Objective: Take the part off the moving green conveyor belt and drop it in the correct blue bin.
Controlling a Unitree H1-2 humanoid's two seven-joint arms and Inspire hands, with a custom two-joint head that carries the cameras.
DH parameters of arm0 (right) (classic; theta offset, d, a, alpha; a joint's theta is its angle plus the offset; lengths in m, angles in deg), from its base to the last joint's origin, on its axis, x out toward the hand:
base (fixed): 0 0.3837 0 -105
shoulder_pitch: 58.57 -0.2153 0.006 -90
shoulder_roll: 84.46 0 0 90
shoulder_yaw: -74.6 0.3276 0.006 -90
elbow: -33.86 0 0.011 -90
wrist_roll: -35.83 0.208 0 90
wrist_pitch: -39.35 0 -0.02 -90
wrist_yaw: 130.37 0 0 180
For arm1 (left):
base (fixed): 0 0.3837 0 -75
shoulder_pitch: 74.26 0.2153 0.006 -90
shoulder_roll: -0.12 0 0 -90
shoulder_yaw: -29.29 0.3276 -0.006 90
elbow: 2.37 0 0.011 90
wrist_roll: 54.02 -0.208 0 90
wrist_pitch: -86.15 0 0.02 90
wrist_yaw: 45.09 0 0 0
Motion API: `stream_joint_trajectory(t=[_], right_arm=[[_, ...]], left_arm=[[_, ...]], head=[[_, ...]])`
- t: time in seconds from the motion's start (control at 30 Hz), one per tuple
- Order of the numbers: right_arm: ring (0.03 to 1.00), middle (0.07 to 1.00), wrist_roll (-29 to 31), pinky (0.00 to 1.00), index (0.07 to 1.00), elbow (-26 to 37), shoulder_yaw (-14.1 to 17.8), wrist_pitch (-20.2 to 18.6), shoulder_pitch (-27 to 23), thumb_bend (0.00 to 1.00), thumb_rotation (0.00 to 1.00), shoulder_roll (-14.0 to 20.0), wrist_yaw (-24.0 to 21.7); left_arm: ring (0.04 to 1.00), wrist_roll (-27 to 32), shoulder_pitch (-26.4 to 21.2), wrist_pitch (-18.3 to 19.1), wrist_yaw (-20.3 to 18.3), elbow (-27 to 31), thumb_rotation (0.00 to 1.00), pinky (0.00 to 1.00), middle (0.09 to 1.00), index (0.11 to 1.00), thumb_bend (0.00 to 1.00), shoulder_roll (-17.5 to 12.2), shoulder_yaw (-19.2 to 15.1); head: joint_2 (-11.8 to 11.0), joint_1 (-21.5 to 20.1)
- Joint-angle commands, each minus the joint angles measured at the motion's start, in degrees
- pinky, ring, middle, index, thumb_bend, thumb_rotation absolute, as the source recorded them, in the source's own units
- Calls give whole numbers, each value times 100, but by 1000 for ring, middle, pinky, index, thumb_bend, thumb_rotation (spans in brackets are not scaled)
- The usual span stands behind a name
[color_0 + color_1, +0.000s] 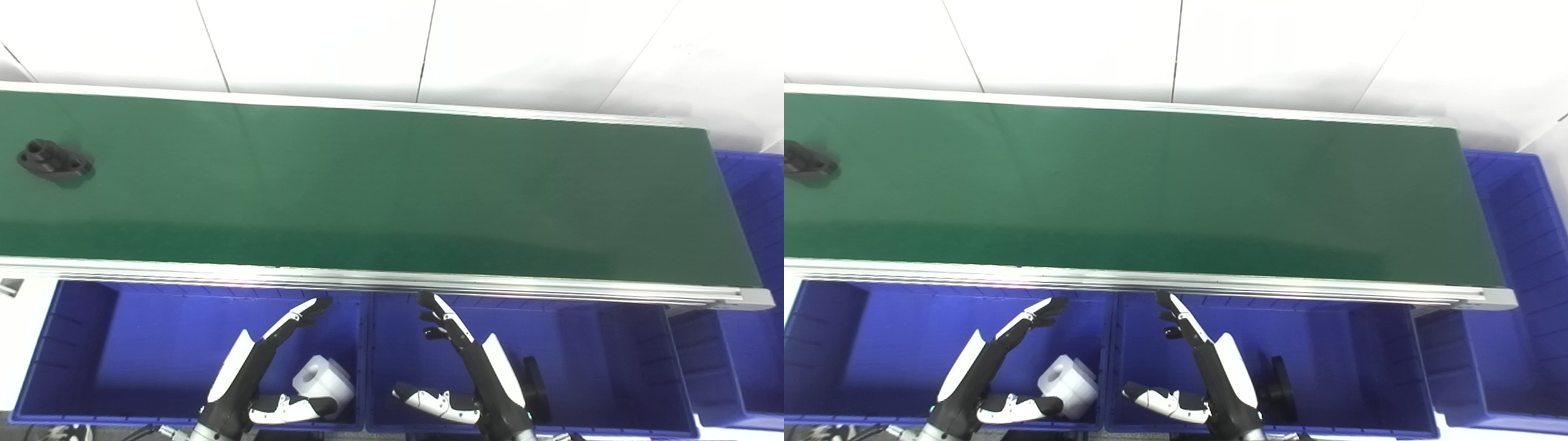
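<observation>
Both robot hands, left (263, 373) and right (465, 367), are waiting spread wide, holding nothing; the black part (54, 160), riding the belt (392, 196) at far left, risks slipping past a late reach.

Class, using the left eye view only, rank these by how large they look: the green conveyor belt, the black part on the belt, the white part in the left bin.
1. Green conveyor belt, by far the largest.
2. Black part and white part look about alike; the white one sits nearer the camera, so I won't rank them.

Black part (805, 165) at the green belt's (1151, 190) far left edge, both hands (992, 367) (1200, 367) empty — fingers spread over blue bins (1335, 343).
</observation>
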Motion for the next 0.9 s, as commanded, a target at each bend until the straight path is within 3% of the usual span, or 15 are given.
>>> stream_joint_trajectory(t=[0.0, 0.87], right_arm=[[862, 913, 84, 763, 938, 114, -16, 207, 73, 594, 388, 13, -1], [861, 907, 91, 767, 933, 94, -7, 223, 53, 600, 406, 8, 1]], left_arm=[[859, -115, -11, -122, 121, 112, 622, 809, 880, 866, 676, -67, 23], [857, -160, -3, -122, 173, 104, 620, 803, 878, 866, 681, -36, 20]], head=[[4, 7], [-24, 52]])
